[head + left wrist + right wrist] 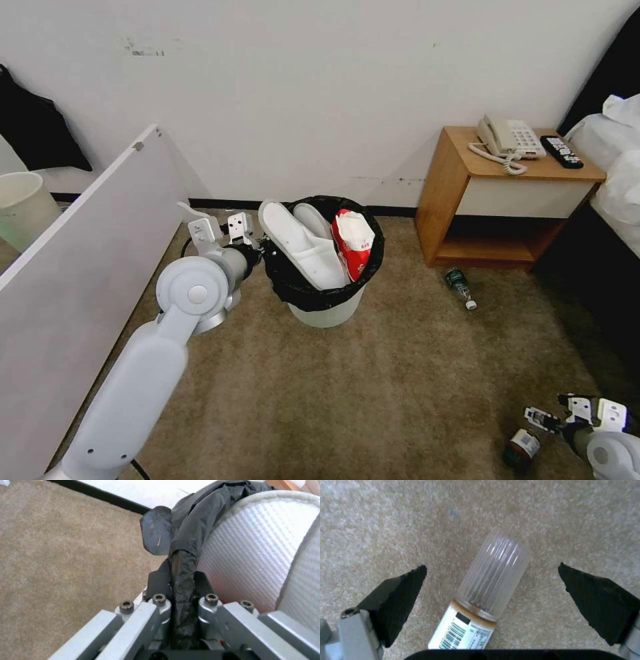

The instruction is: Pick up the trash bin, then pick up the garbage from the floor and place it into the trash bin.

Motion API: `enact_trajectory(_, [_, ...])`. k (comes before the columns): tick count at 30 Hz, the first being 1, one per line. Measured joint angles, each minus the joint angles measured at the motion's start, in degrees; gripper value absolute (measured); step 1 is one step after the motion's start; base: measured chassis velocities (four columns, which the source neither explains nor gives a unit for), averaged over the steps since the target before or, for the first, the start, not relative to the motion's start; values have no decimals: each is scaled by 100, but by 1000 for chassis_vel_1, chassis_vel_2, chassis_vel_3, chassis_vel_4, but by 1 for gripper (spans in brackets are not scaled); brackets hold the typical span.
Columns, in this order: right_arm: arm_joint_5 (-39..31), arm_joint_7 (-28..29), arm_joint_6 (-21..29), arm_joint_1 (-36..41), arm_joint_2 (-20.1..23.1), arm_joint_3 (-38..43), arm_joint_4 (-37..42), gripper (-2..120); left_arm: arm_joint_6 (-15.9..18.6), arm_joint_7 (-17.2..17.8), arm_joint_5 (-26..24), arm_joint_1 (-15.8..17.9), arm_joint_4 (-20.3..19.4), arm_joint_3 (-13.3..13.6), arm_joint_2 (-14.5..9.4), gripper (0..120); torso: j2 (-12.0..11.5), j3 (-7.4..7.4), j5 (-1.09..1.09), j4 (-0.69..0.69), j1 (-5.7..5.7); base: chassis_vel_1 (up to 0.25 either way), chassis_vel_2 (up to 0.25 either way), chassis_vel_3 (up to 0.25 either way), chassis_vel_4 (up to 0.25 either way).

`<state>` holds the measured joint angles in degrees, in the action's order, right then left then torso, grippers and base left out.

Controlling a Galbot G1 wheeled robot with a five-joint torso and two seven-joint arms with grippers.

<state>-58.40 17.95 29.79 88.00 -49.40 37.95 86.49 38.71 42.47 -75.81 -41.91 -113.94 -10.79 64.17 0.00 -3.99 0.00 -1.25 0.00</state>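
Trash bin [327, 307] is raised off the carpet, holding two white slippers [300, 243] and a red-white wrapper [353, 243]; left gripper [257, 252] is clamping its bag-lined rim. Right gripper [491, 580] is hovering spread wide over a bottle [486, 587] lying on the carpet.

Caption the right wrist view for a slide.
Open right gripper poised over a clear ribbed bottle lying on the beige carpet, one finger on each side.

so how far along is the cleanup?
Done: left hand clamps the bin rim; slippers and a wrapper are inside. In hand: right hand open over a bottle. Left: another bottle by the nightstand.
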Motion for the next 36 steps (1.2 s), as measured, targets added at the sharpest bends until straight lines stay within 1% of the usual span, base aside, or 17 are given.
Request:
enact_trajectory(5, [88,-74,-42,-158,-76,-137,-223,100,0,-8,7,15,30,-1,2,4,0,0,0,0,0,0,0,0,0])
enact_trajectory(16, [215,-162,-92,-343,-189,-316,-438,100,0,-10,7,22,37,-1,-10,4,0,0,0,0,0,0,0,0,0])
enact_trajectory(19, [281,-183,-96,-404,-243,-375,-503,92,0,-13,8,21,38,-1,-10,4,0,0,0,0,0,0,0,0,0])
enact_trajectory(20, [281,-183,-96,-404,-243,-375,-503,92,0,-13,8,21,38,-1,-10,4,0,0,0,0,0,0,0,0,0])
enact_trajectory(21, [302,-188,-99,-424,-270,-392,-527,86,0,-13,7,17,40,-1,-10,4,0,0,0,0,0,0,0,0,0])
enact_trajectory(22, [313,-198,-102,-428,-282,-397,-535,83,0,-13,7,15,40,-1,-10,4,0,0,0,0,0,0,0,0,0])
enact_trajectory(23, [313,-198,-102,-428,-282,-397,-535,83,0,-13,7,15,40,-1,-10,4,0,0,0,0,0,0,0,0,0])
enact_trajectory(25, [366,-249,-135,-428,-303,-400,-561,70,0,-12,7,10,40,-1,-11,4,0,0,0,0,0,0,0,0,0])
enact_trajectory(26, [366,-249,-135,-428,-303,-400,-561,70,0,-12,7,10,40,-1,-11,4,0,0,0,0,0,0,0,0,0])
enact_trajectory(27, [391,-278,-172,-429,-310,-400,-584,63,-1,-13,8,9,40,0,-16,4,0,0,0,0,0,0,0,0,0])
enact_trajectory(29, [395,-283,-181,-428,-311,-400,-588,61,-1,-13,8,9,41,0,-16,4,0,0,0,0,0,0,0,0,0])
enact_trajectory(30, [413,-301,-205,-431,-312,-398,-598,52,-1,-13,10,8,40,2,-17,4,0,0,0,0,0,0,0,0,0])
enact_trajectory(31, [426,-312,-223,-432,-311,-393,-598,47,-1,-13,14,7,40,5,-16,4,0,0,0,0,0,0,0,0,0])
enact_trajectory(32, [426,-312,-223,-432,-311,-393,-598,47,-1,-13,14,7,40,5,-16,4,0,0,0,0,0,0,0,0,0])
enact_trajectory(34, [429,-320,-240,-432,-299,-377,-589,36,-1,-13,18,6,38,13,0,4,0,0,-1,0,0,0,0,0,0])
enact_trajectory(36, [435,-324,-248,-432,-299,-376,-589,34,-2,-13,18,5,37,15,1,4,0,0,0,0,0,0,0,0,0])
